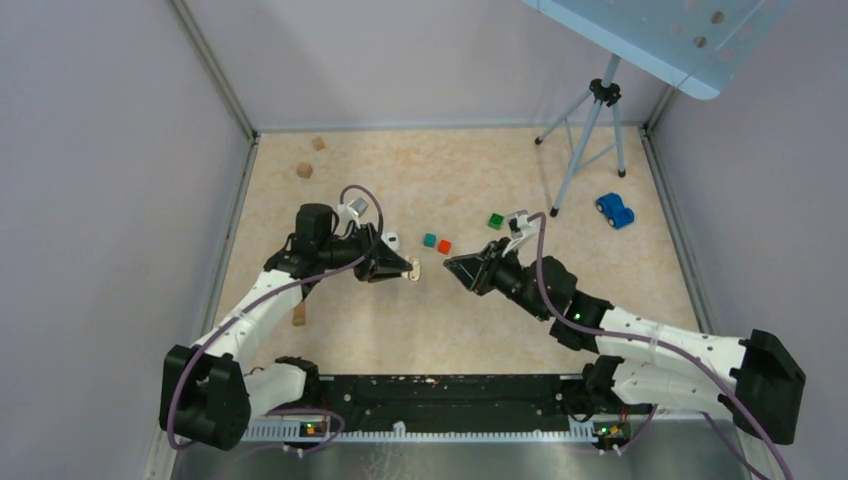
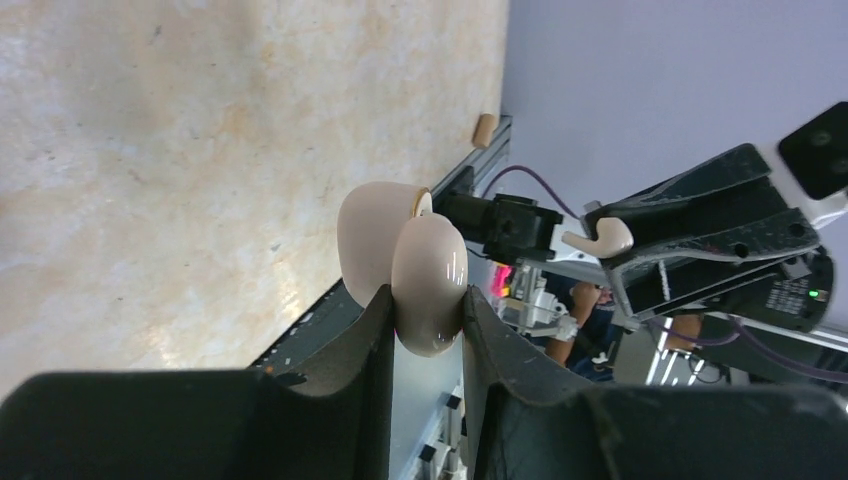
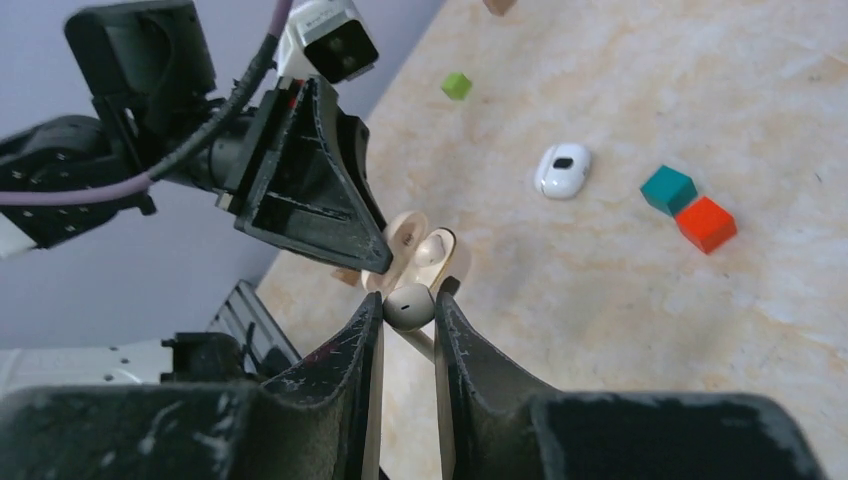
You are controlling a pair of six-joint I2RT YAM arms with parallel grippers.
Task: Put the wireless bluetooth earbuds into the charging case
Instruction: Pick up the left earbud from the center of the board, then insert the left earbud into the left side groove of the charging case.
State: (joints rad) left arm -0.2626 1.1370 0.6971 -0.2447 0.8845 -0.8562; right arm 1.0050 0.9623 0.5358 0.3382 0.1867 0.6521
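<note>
1. Fingertips of left gripper (image 2: pixel 428 315) pinch the open cream rounded plastic charging case (image 3: pixel 425 250).
2. Right gripper (image 3: pixel 408 308) fingers pinch a small cream plastic earbud (image 2: pixel 600 238) just before that case.
3. Beyond them lies a white oval piece (image 3: pixel 563 170), too large for an earbud.

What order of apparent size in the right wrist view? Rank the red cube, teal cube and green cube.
Largest: red cube and teal cube, alike, unranked.
Smallest: green cube, but it lies farther from the camera, so its real size is unsure.
</note>
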